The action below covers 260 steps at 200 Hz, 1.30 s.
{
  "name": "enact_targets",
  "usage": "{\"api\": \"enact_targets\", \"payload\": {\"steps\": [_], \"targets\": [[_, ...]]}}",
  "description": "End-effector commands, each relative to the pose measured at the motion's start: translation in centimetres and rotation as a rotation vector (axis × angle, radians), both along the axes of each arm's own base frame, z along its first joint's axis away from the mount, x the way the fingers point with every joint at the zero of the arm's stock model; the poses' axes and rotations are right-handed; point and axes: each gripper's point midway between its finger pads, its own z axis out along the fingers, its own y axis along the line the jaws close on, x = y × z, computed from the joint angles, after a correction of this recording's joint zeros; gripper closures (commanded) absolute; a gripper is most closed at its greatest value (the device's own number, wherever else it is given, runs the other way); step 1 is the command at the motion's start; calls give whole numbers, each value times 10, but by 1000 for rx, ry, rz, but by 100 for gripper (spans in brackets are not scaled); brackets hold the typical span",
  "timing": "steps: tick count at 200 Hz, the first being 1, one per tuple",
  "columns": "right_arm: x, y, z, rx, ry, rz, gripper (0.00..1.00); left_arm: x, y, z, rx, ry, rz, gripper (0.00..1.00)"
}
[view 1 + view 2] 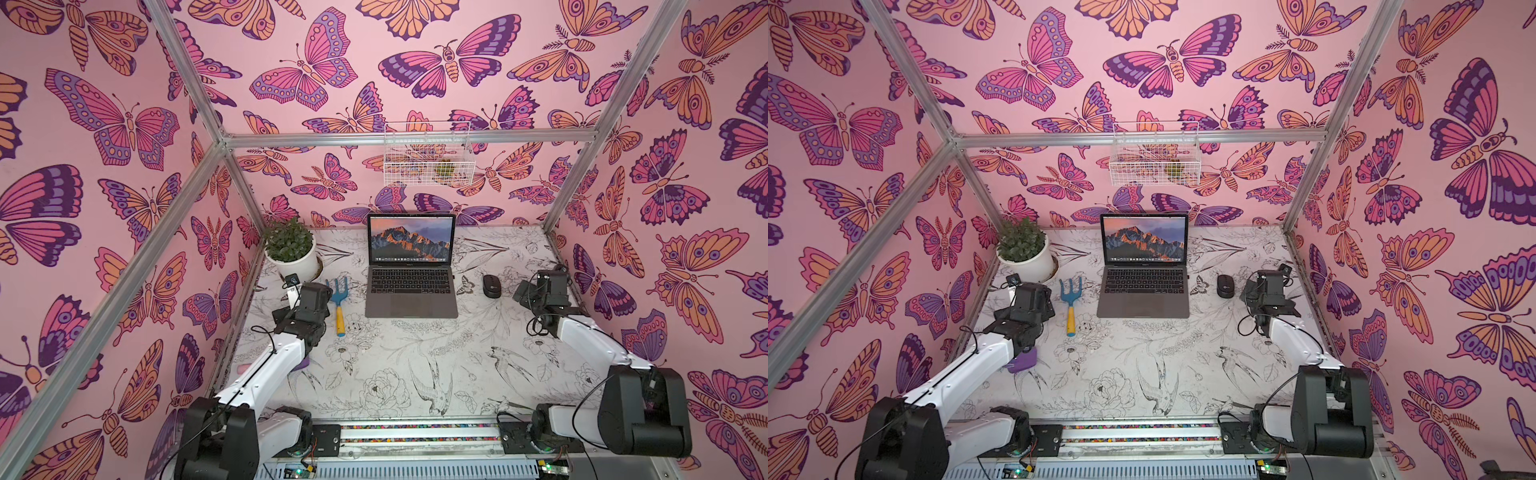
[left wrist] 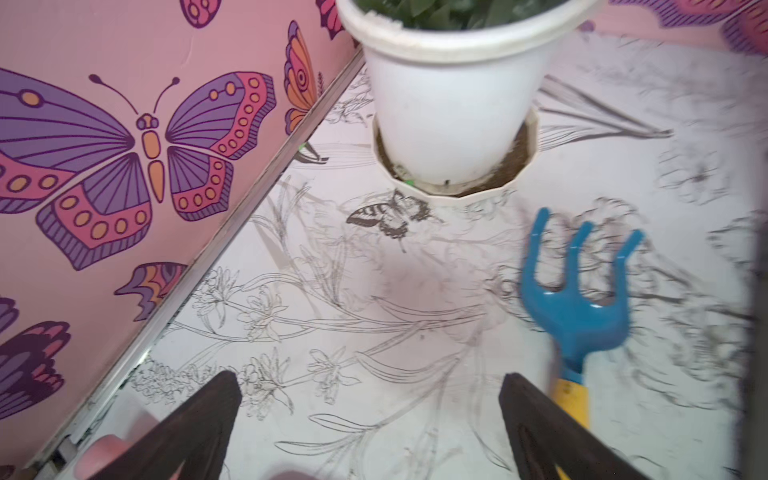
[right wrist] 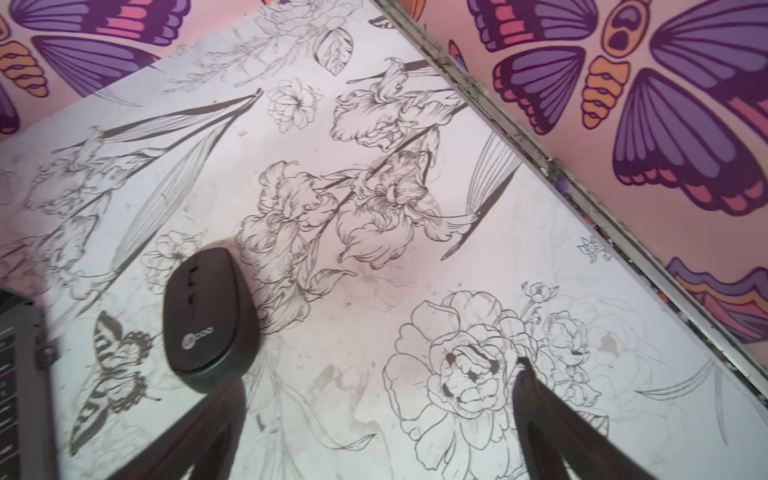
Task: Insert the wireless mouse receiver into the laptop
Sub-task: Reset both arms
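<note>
The laptop stands open at the back middle of the table, its screen showing orange mountains. A small dark stub sits at its right side edge; it looks like the receiver, but it is blurred. The black wireless mouse lies right of the laptop. My right gripper hovers open just right of the mouse, holding nothing. Left of the laptop, my left gripper is open and empty over bare table.
A white plant pot stands at the back left. A blue rake with a yellow handle lies between my left gripper and the laptop. A wire basket hangs on the back wall. A purple object lies under my left arm.
</note>
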Motion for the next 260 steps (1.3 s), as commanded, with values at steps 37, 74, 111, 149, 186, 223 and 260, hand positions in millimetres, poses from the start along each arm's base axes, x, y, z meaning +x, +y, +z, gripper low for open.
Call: {"api": "enact_targets", "payload": {"steps": [37,74,111,149,186,223,260], "targets": [[27,13,16,-113,-209,186,1,33,-15,-32,-80,-77,-263,0],[32,34,8,-149,-249,318,1,60,-38,-19,-84,-271,-432,0],[31,46,7,-171,-304,386,1,57,-46,-7,-21,-335,-519,0],[29,50,-2,-180,-349,408,1,54,-38,-29,45,-449,-512,0],[26,56,-11,-195,-395,432,1,62,-15,-36,33,-362,-357,1],[40,53,-17,-182,-312,420,1,71,-15,-35,7,-315,-359,1],[38,54,-17,-178,-299,422,1,72,-14,-34,14,-325,-357,1]]}}
